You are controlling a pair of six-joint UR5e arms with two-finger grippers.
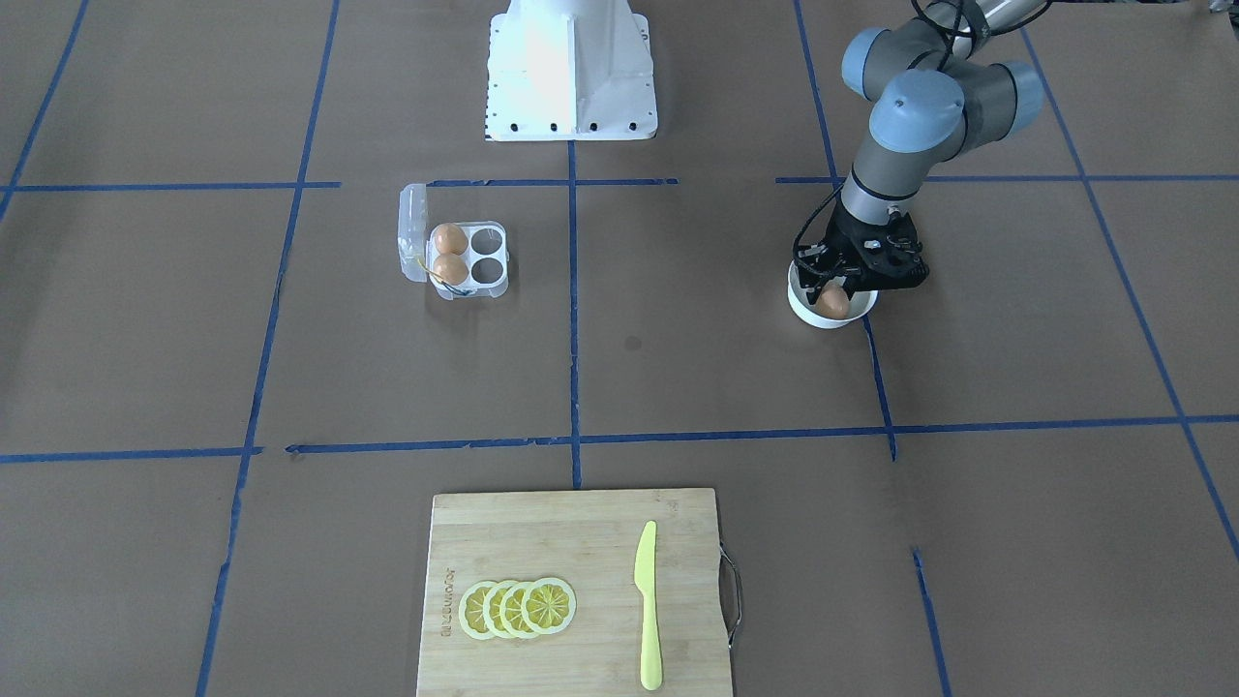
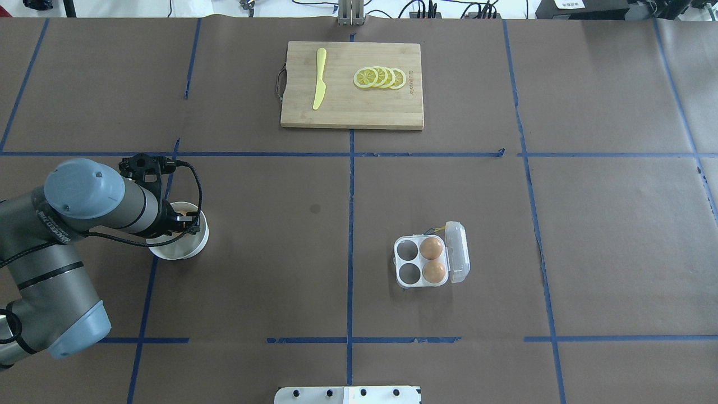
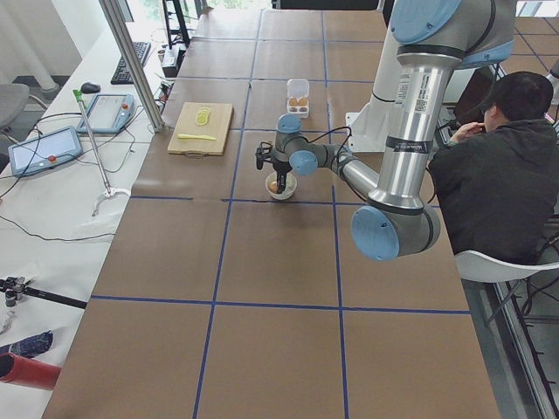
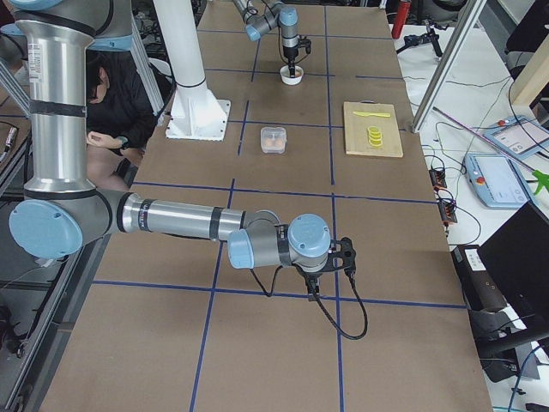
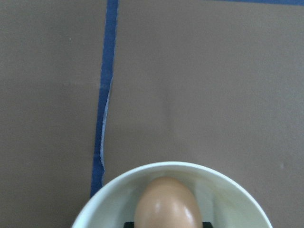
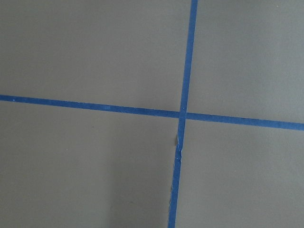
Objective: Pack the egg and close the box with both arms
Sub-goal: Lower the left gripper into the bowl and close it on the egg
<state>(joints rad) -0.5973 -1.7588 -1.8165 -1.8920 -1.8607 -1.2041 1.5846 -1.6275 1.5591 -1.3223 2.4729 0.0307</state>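
An orange-brown egg (image 5: 166,204) sits in the white bowl (image 5: 166,166), which stands on the robot's left side of the table (image 1: 808,315) (image 2: 179,249). My left gripper (image 1: 832,290) reaches down into the bowl, with a black fingertip against each side of the egg (image 1: 831,302). The clear egg carton (image 1: 489,242) (image 2: 406,247) stands open, with its lid folded out. Two eggs (image 2: 431,247) (image 2: 433,271) fill the cups beside the lid and two cups are empty. My right gripper (image 4: 330,266) hangs over bare table far from the carton; I cannot tell its state.
A bamboo cutting board (image 1: 571,523) with lemon slices (image 1: 518,608) and a yellow knife (image 1: 647,600) lies at the table's far side from the robot. The white base block (image 1: 571,68) stands behind the carton. A seated person (image 3: 489,166) is beside the table.
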